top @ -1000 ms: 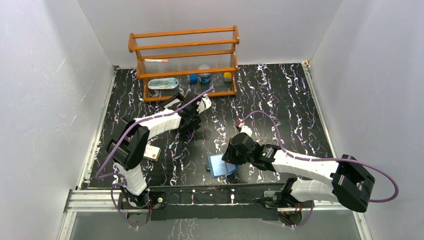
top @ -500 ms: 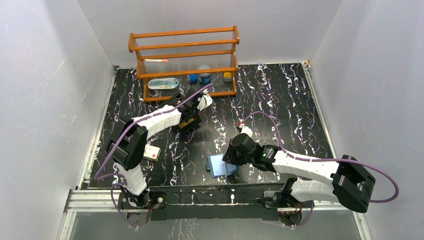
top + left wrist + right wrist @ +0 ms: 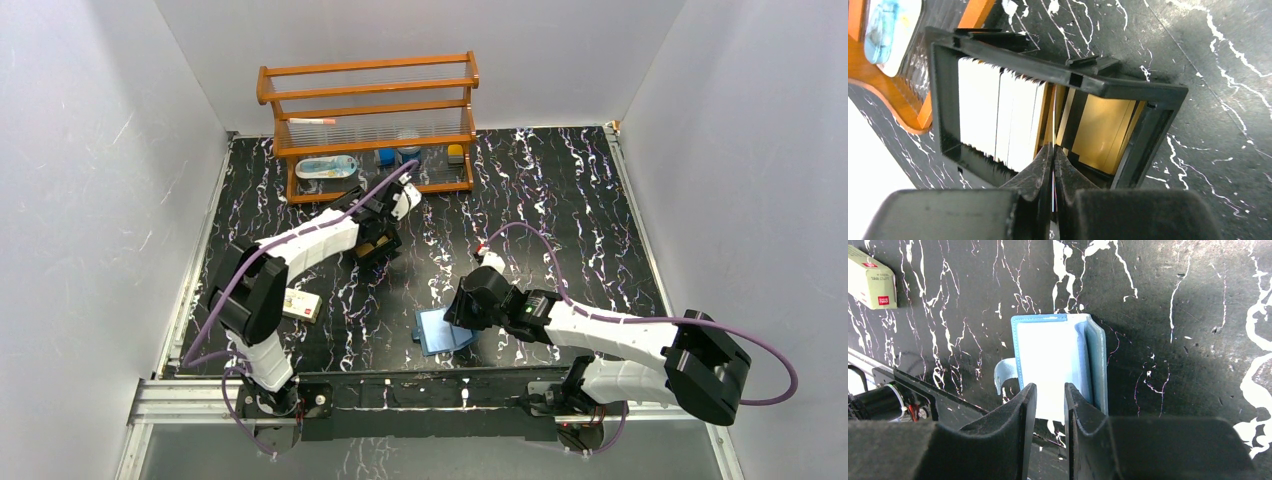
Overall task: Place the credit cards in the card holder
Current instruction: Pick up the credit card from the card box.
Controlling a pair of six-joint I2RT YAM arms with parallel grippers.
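Note:
My left gripper [image 3: 1053, 147] is shut on one thin credit card [image 3: 1053, 115], seen edge-on, just above a black two-compartment box [image 3: 1148, 130]. A white stack of cards [image 3: 998, 117] fills the box's left compartment and a tan stack [image 3: 1103, 130] the right. In the top view this gripper [image 3: 378, 225] hovers over the box [image 3: 375, 246] in front of the rack. The blue card holder [image 3: 1048, 350] lies flat near the table's front edge, its tab [image 3: 1004, 372] sticking out left. My right gripper [image 3: 1050, 387] stands over its near part, jaws a narrow gap apart, holding nothing; in the top view [image 3: 462, 312] it covers the holder's [image 3: 436, 330] right side.
A wooden rack [image 3: 370, 110] with small items stands at the back. A cream packet with a red mark [image 3: 301, 305] lies at the front left, also in the right wrist view [image 3: 870, 284]. White walls enclose the table on three sides.
My left gripper has risen slightly and shifted back-left over the box, uncovering its tan contents in the top view. The right arm and the card holder have not moved.

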